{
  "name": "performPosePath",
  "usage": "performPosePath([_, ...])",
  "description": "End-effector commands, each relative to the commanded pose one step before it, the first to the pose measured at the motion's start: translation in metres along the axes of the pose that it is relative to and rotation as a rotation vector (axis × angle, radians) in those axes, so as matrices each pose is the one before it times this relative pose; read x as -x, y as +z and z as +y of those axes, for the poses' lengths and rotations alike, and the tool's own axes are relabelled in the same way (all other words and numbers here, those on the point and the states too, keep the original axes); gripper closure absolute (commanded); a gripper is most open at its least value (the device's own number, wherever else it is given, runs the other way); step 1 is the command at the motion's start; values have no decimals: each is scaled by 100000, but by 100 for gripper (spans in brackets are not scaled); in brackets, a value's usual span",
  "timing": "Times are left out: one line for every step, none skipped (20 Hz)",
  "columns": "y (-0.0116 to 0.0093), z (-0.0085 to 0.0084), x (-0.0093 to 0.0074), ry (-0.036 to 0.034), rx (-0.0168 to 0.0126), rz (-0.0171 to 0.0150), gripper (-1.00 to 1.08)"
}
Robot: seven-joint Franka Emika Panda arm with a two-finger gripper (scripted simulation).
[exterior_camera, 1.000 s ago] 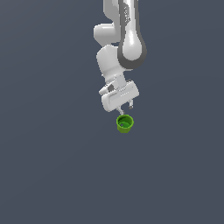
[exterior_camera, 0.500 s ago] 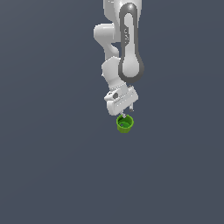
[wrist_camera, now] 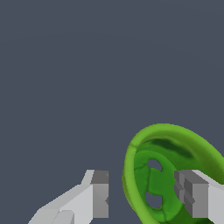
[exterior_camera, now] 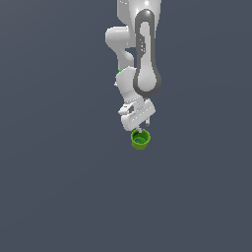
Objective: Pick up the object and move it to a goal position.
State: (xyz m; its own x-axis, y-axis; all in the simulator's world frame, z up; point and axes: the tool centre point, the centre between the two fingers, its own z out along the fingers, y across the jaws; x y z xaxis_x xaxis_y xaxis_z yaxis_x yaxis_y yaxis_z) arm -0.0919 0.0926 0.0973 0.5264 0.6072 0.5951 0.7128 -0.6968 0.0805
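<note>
Slight descent of the gripper [exterior_camera: 140, 129] is the change: a second ago it already hung just above the green cup [exterior_camera: 141, 140], now it is at the rim, just above the middle of the exterior view. Its jaws are open; one finger [wrist_camera: 99, 194] is outside the wall, the other finger [wrist_camera: 194, 197] inside the hollow. I judge the grasp is near. The dark grey desk [exterior_camera: 59, 187] is bare.

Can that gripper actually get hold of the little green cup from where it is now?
Probably yes. The gripper is open, one finger outside the green cup's rim and one over its hollow, with the wall in between.
</note>
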Motion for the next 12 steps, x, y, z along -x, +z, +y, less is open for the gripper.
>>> performPosePath([24, -88, -30, 266, -17, -97, -20])
performPosePath([13, -80, -42, 326, -17, -88, -20])
performPosePath([13, -80, -41, 326, -17, -89, -20])
performPosePath([10, -59, -30, 240, -12, -66, -20])
performPosePath([6, -37, -19, 149, -7, -41, -20])
performPosePath([1, -15, -8, 47, -2, -13, -20])
performPosePath([-7, 46, 19, -249, -6, 69, -20])
performPosePath([15, -1, 0, 0, 0, 0, -20])
performPosePath([46, -3, 1, 0, 0, 0, -20])
performPosePath([77, -5, 2, 0, 0, 0, -20])
performPosePath([133, -4, 17, 2, 10, -68, -20])
performPosePath([142, -9, 4, 0, 0, 0, -20])
